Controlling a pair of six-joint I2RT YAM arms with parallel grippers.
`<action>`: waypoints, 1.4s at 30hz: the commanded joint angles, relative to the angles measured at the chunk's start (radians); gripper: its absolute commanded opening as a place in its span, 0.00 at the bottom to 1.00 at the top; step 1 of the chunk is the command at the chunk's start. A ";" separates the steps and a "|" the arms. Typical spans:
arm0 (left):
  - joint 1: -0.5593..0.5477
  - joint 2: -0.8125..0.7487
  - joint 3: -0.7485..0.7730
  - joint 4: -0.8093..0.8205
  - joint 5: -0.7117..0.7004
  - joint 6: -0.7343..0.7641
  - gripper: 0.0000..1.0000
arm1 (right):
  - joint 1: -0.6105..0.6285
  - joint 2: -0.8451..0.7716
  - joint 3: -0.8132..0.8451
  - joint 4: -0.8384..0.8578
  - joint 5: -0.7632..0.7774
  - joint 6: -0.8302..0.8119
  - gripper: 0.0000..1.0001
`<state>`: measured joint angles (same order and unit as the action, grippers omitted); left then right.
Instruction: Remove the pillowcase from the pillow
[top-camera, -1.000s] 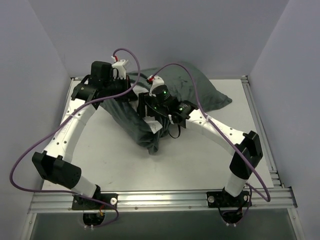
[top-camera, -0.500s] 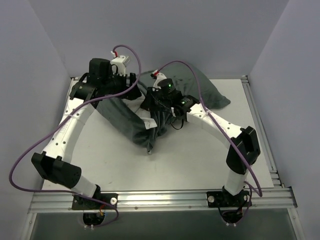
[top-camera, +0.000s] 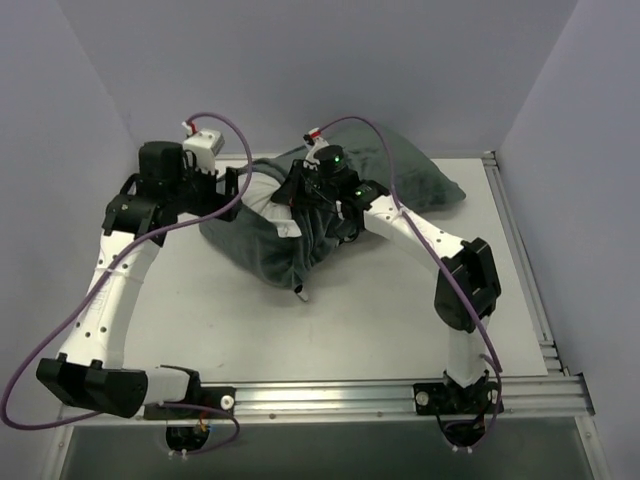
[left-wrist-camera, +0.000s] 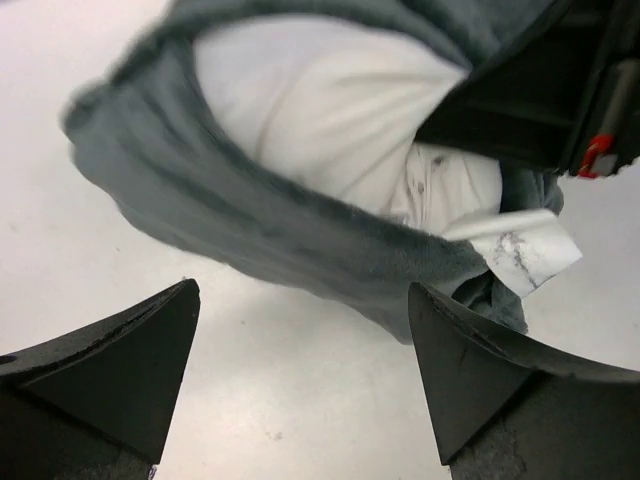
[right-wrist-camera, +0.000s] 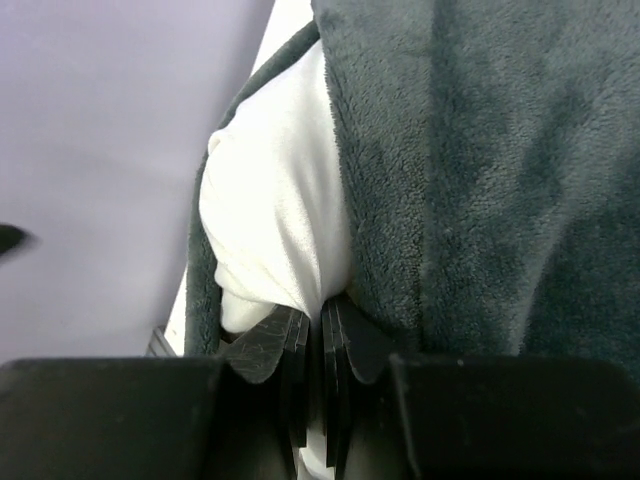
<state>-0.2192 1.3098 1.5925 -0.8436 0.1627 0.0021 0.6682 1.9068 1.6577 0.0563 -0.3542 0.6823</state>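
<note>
Currently, the soft dark grey plush pillowcase (top-camera: 262, 248) lies bunched on the pale tabletop (top-camera: 380, 310). The plump white fabric pillow (left-wrist-camera: 330, 110) shows through its open mouth, and the rest of the pillow is covered by the case. Only the grey face of the case is visible.

The left fingers (top-camera: 232, 190) are released, spread wide and holding nothing. The mouth of the case lies just ahead of them, with bare tabletop beneath their tips. Judged from this pose, they are set to take the grey hem at the opening.

The right fingers (right-wrist-camera: 303, 365) are clenched tight on the line where white pillow fabric, to their left, meets grey pile, to their right. Whether they pinch the pillow, the hem or both cannot be told. The mouth is a sensible place to anchor one layer while the other is drawn off.

A white printed care label (left-wrist-camera: 520, 255) hangs from the case just beyond the finger at the right of the left wrist view. It could be caught in place of the hem.

Open tabletop extends behind both sets of fingers, toward the arm bases. The lilac enclosure walls (top-camera: 100, 110) stand near, beyond and beside the left fingers, so a pull toward the bases has the most room. The two sets of fingers are near each other and leave little clearance.
</note>
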 joint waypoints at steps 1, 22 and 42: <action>-0.003 0.042 -0.072 0.020 -0.031 -0.048 0.94 | -0.002 0.001 0.102 0.139 0.040 0.051 0.00; 0.069 0.201 -0.104 0.144 0.074 -0.183 0.78 | 0.039 0.066 0.171 0.106 0.043 0.045 0.00; 0.141 0.109 -0.293 0.121 0.179 -0.045 0.02 | -0.079 0.027 0.243 0.159 -0.002 0.098 0.00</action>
<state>-0.1112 1.4830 1.3533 -0.6411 0.3492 -0.1326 0.6811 1.9953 1.7733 0.0399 -0.3836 0.7334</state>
